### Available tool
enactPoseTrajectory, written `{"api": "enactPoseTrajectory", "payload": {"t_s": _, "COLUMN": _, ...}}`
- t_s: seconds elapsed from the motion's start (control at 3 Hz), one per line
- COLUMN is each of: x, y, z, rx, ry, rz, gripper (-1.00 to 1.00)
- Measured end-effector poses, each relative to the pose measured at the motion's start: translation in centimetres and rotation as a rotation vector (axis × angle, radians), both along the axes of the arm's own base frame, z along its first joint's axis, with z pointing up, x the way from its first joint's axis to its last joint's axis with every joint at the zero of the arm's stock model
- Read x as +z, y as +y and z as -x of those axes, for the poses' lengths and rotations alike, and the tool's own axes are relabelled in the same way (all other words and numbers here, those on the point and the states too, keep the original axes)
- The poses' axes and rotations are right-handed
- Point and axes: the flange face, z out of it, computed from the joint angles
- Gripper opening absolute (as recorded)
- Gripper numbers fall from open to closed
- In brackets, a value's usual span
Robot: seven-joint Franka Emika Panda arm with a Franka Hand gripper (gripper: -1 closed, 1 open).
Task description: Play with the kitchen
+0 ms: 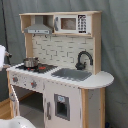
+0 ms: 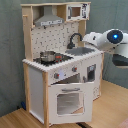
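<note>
Jaws: open; my gripper shows at the second exterior view's right, reaching in over the counter end by the sink point(image 2: 79, 50). Going left to right in the second exterior view: kitchen point(image 2: 60, 65) stands on a wood floor point(image 2: 107, 107) before a grey curtain point(image 2: 10, 50); hood point(image 2: 48, 20) up top, pot point(image 2: 48, 55) on the stovetop, knobs point(image 2: 57, 75) under it, oven door point(image 2: 69, 100) tipped well open toward the camera, then faucet point(image 2: 74, 38), sink, my arm. In the first exterior view the order flips: pot point(image 1: 30, 62) left, sink point(image 1: 71, 74) and faucet point(image 1: 83, 59) right, microwave point(image 1: 72, 23) above; something white sits at the first exterior view's left edge, can't tell what. My guess is I'm approaching the sink side. To do it well: come in slow from above the counter, keep clear of the faucet arch, pick one small target, touch lightly so the kitchen doesn't shift.
</note>
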Motion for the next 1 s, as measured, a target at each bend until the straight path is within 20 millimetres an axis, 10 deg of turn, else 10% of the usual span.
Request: {"api": "enactPoseTrajectory", "payload": {"t_s": 1.0, "x": -6.6, "y": -3.3, "z": -5.9, "rx": 0.052, "ry": 0.445, "rz": -0.038, "gripper": 1.00}}
